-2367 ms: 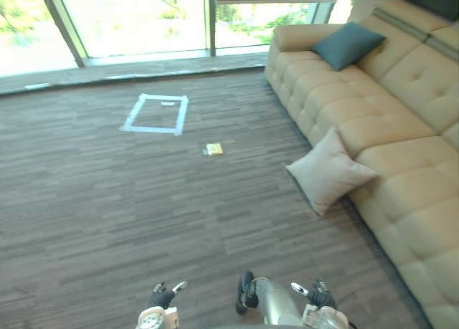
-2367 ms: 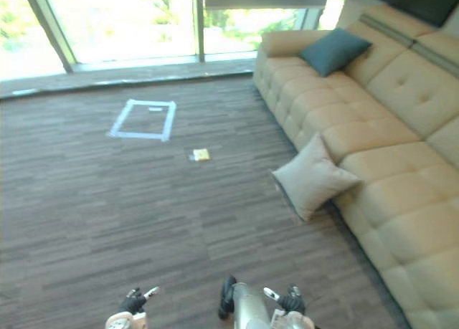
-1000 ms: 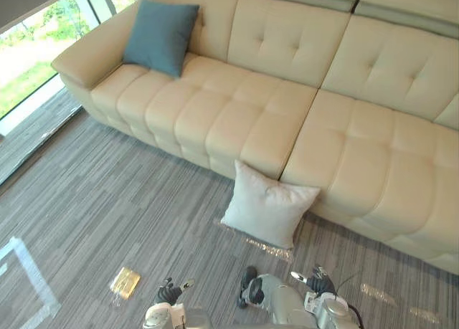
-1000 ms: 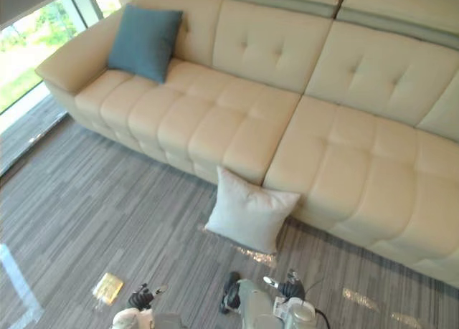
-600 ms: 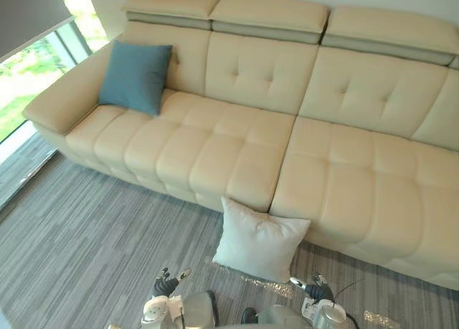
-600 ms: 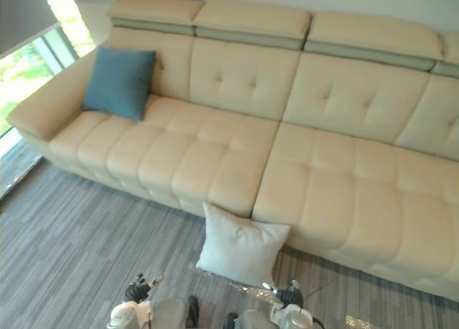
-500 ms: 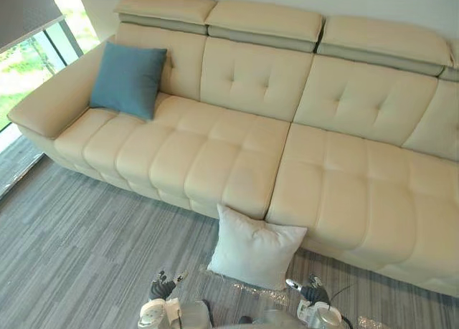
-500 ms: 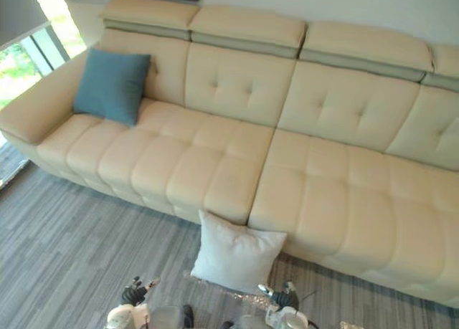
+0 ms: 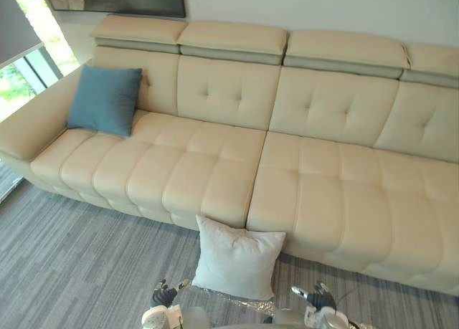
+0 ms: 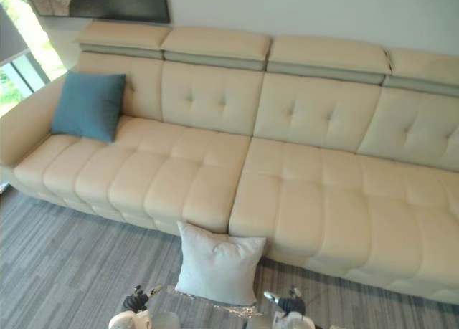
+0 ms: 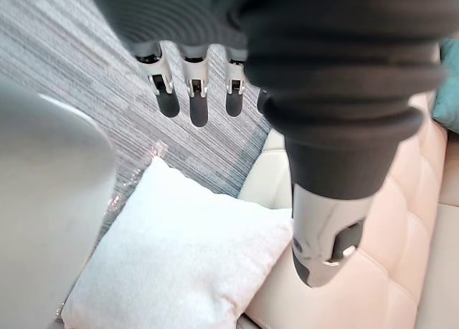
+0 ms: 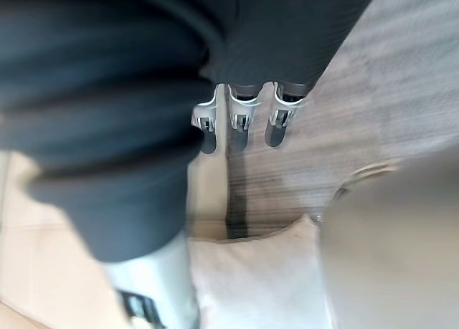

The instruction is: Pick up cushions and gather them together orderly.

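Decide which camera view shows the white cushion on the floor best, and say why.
The left eye view: the white cushion shows whole, standing on the carpet against the front of the sofa. The right eye view shows much the same. The left wrist view shows it close but cut off; the right wrist view catches one part.

You have a sofa (image 9: 215, 164) upholstered in cream leather or something very like it: smooth, tufted, with a soft sheen on the seat pads. The white cushion (image 9: 233, 261) is matt woven cloth, and you can see its fine grain in the left wrist view. The teal cushion (image 9: 104, 99) is matt cloth too. The carpet (image 9: 72, 264) is grey, streaked, low-pile and rough. On your left hand (image 11: 195, 103) the dark cover is matt and ribbed, and the fingers are smooth silver with a light gloss. Your right hand (image 12: 240, 117) looks the same.
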